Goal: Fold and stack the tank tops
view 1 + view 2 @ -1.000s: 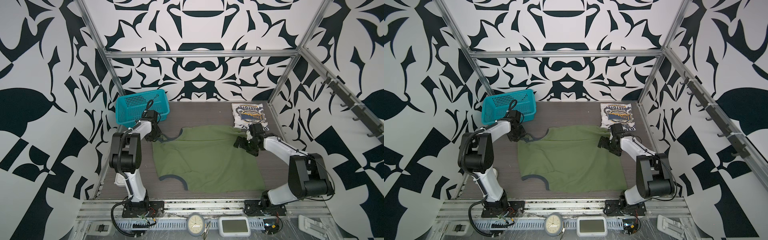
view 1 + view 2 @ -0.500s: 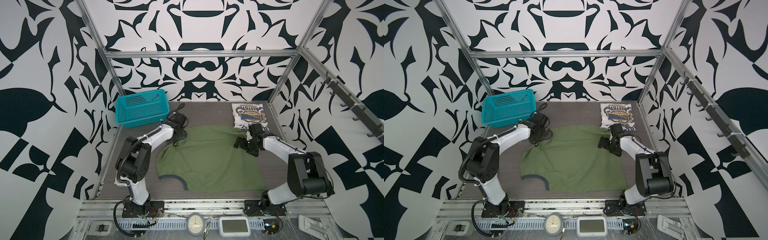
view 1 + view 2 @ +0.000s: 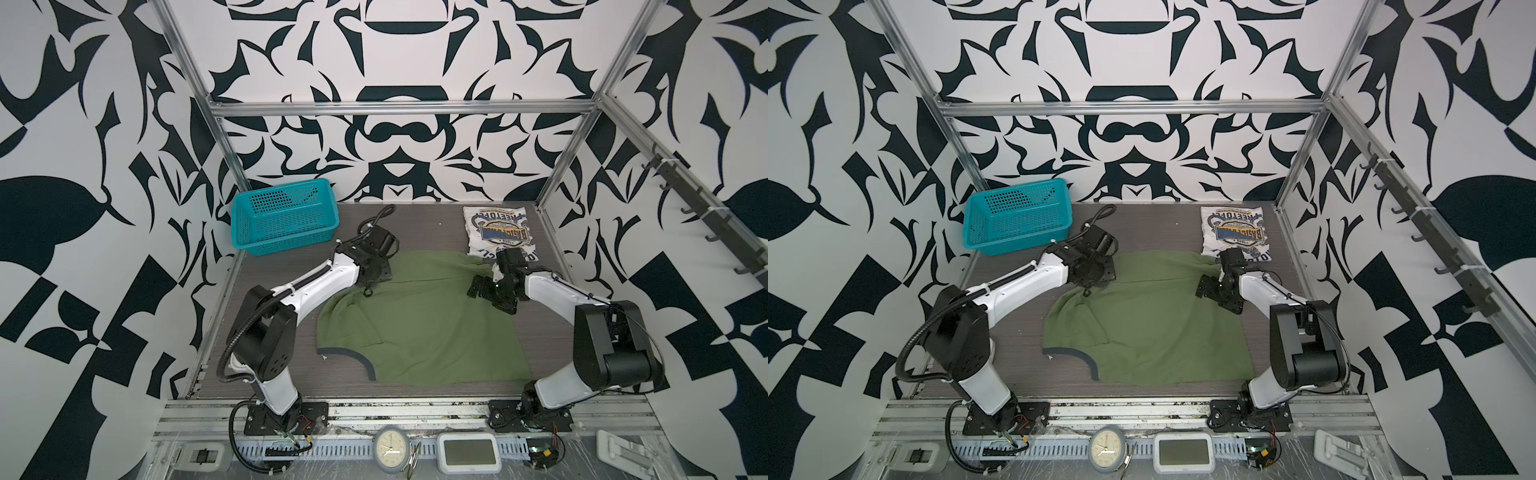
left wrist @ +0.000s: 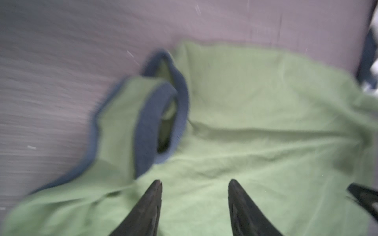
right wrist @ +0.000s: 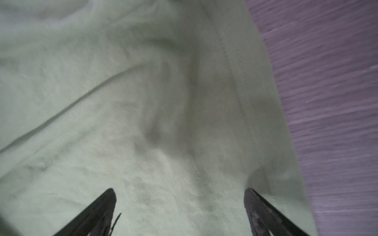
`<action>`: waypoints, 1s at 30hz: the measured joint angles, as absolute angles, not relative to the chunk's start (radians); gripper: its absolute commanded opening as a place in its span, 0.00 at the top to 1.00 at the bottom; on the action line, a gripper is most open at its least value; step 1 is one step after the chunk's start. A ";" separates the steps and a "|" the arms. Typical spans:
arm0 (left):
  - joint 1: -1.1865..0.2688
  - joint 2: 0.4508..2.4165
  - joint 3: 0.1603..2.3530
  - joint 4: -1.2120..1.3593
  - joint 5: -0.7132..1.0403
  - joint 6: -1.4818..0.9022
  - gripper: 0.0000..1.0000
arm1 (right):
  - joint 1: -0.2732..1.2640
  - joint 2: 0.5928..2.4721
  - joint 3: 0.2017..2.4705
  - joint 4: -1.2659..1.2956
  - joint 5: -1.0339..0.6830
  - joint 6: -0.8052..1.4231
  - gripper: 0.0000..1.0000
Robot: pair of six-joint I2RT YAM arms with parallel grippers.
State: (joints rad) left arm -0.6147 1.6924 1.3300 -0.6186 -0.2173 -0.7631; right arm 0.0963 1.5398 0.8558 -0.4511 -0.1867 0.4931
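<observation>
Teal basket: the teal basket [image 3: 286, 220] stands in the upper left of the table [image 3: 266, 332] in both top views, upright with its open top facing up, apart from the cloth.

Left gripper: the left gripper [image 3: 368, 288] [image 4: 195, 183] is left of centre, at the upper left edge of the green cloth. Its jaws stand partly apart with nothing between them; only cloth lies under the tips.

Strap: in the left wrist view a strap [image 4: 120, 114] with dark blue-grey trim [image 4: 147, 126] lies doubled over onto the green body, just beyond the fingertips. This view is blurred.

Olive green tank top: the olive green tank top [image 3: 419, 328] [image 3: 1154, 328] lies spread across the middle of the table, plain side up, a trimmed armhole curve at its lower left.

Right gripper: the right gripper [image 3: 478, 286] [image 5: 180, 192] is right of centre, low over the top's upper right part near a stitched hem. Its jaws are spread wide and hold nothing.

White tank top: the white tank top [image 3: 500, 232] [image 3: 1235, 235] lies folded in the upper right corner of the table, badge print up. The green cloth's corner reaches its near edge; whether they overlap I cannot tell.
</observation>
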 measured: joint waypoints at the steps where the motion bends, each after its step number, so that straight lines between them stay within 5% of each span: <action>1: -0.586 1.683 1.330 -0.614 -0.212 -0.753 0.46 | 0.096 1.540 0.856 -0.451 -0.187 0.493 0.00; 13: -0.287 1.726 1.224 -0.535 -0.114 -0.674 0.50 | 0.096 1.540 0.856 -0.451 -0.186 0.493 0.01; 24: -0.335 1.785 1.203 -0.450 0.034 -0.658 0.54 | 0.096 1.540 0.856 -0.451 -0.186 0.489 0.00; 30: -0.364 1.797 1.203 -0.445 0.044 -0.660 0.66 | 0.096 1.540 0.856 -0.451 -0.186 0.489 0.00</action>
